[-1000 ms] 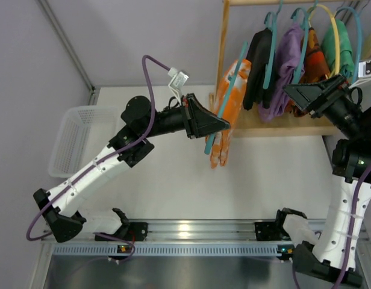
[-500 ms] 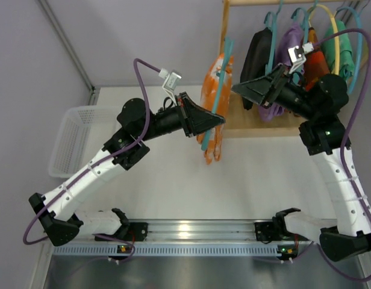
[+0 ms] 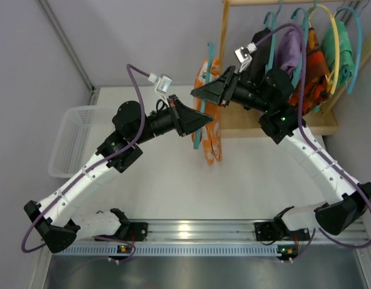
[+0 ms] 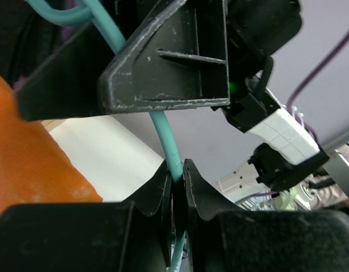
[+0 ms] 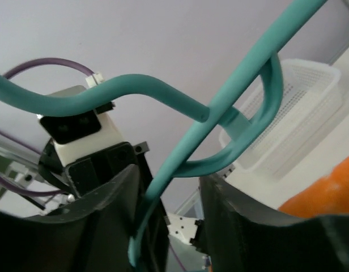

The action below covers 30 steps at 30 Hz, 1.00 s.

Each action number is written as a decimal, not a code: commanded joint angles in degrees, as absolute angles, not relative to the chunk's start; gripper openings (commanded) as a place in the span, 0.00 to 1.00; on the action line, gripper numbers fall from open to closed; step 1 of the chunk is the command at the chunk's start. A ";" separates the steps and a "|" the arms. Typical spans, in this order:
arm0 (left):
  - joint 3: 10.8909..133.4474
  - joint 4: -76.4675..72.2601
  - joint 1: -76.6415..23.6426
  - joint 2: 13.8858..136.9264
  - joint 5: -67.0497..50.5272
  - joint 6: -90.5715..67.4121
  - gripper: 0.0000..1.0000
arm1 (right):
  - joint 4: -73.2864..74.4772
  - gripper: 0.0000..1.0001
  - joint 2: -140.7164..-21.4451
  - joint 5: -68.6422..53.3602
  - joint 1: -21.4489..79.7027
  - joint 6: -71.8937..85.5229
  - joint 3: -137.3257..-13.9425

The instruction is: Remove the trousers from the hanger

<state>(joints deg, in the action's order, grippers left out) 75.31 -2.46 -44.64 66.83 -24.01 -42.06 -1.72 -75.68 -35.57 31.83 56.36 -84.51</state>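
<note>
Above white table (image 3: pixel 173 186), near rack (image 3: pixel 223 36): L tool (image 4: pixel 175 181) pinched shut on teal hanger (image 4: pixel 163 133) so orange trousers (image 3: pixel 212 139) hang clear. R tool (image 5: pixel 169 209) part open astride hanger top, prob. to brace it.

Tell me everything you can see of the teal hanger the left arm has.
The teal hanger is a smooth round rod, plastic-looking, with curved branches joining near its hook. The left gripper is shut on one thin bar; the right gripper is part open, straddling the same bar further up. Orange trousers hang on it. It is held tilted, just left of the wooden rack post.
</note>
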 commanded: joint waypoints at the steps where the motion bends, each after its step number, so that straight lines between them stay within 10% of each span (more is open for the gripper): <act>1: 75.68 -15.91 -43.59 61.71 -21.72 -38.32 0.00 | -7.38 0.44 -77.77 -33.93 33.92 58.00 -88.67; 6: 72.43 -15.91 -42.45 58.81 -22.06 -36.74 0.01 | -8.61 0.09 -80.32 -35.41 35.85 58.01 -92.54; 9: 70.84 -14.33 -41.14 56.53 -21.45 -35.43 0.19 | -9.40 0.00 -81.56 -36.12 38.57 56.78 -94.65; 18: 68.91 2.00 -36.48 44.76 -13.30 -21.99 0.83 | -10.55 0.00 -85.16 -37.18 42.01 57.48 -96.76; 30: 45.81 7.74 -36.04 25.68 -10.81 17.20 0.98 | -4.22 0.00 -86.39 -32.61 42.80 63.01 -99.48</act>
<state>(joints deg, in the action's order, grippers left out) 50.98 6.15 -36.36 27.46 -10.04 2.55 3.57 -88.79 -34.85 41.58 62.26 -92.40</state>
